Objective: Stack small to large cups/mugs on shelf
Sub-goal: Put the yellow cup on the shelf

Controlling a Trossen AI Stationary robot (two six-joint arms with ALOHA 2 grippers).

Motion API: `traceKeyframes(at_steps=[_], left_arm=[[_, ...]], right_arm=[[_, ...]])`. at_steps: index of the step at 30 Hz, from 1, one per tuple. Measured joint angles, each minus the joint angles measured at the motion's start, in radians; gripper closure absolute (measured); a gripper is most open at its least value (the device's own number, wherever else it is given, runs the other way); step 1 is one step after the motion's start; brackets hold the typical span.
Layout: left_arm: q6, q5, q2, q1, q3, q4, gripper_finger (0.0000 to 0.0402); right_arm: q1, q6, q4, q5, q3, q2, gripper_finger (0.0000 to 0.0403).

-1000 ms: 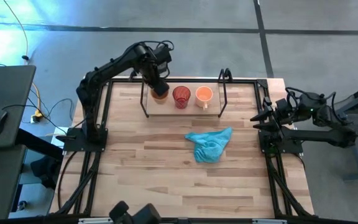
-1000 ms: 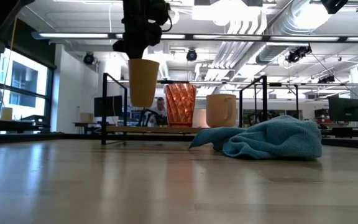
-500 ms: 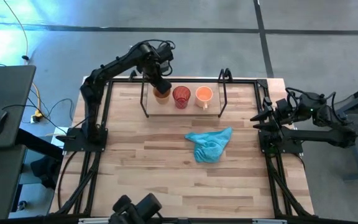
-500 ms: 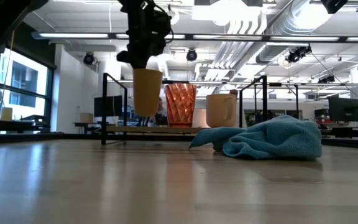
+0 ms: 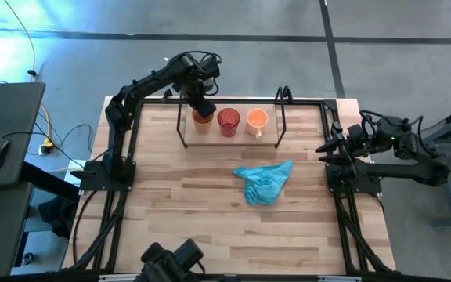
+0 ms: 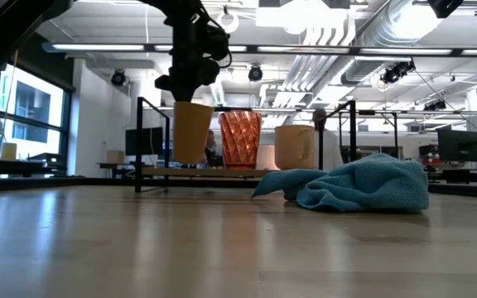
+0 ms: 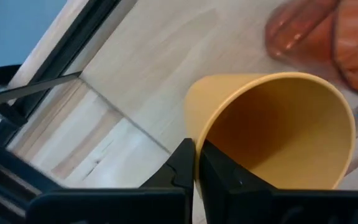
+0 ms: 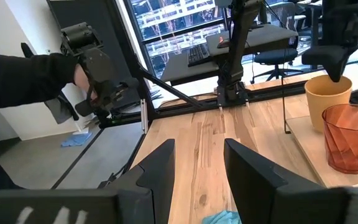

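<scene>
My left gripper [image 5: 201, 104] is shut on the yellow-orange cup [image 6: 191, 132] and holds it upright just above the left end of the shelf's light-wood board [image 6: 160, 172]. The cup also shows in the high view [image 5: 203, 118] and the left wrist view [image 7: 278, 137]. The red ribbed cup [image 5: 228, 122] and the light orange mug [image 5: 257, 120] stand on their bases on the shelf [image 5: 268, 139], to the right of the held cup. My right gripper [image 8: 197, 177] is open and empty at the table's right edge [image 5: 325, 149]. My left gripper pinches the cup's wall at its rim [image 7: 196, 147], one finger inside the cup [image 7: 215, 168] and one outside [image 7: 180, 165]. The fingers come from above, pointing down. The cup hangs upright below them, its base a little above the shelf board.
A crumpled turquoise cloth [image 5: 264, 181] lies on the tabletop in front of the shelf. The shelf's black rod frame [image 5: 279, 117] rises at both ends. A person's dark sleeve and hand [image 8: 36, 74] show beyond the table in the right wrist view.
My left gripper has gone down with the yellow-orange cup toward the left end of the shelf; the cup stays upright and now hangs just above the board, beside the red ribbed cup.
</scene>
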Motion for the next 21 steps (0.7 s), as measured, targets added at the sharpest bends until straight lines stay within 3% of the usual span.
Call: traceKeyframes(at_steps=[21], left_arm=[[-0.014, -0.025, 0.006, 0.006, 0.0, -0.019, 0.0401]], right_arm=[[0.0, 0.003, 0.001, 0.002, 0.0, 0.0, 0.0272]])
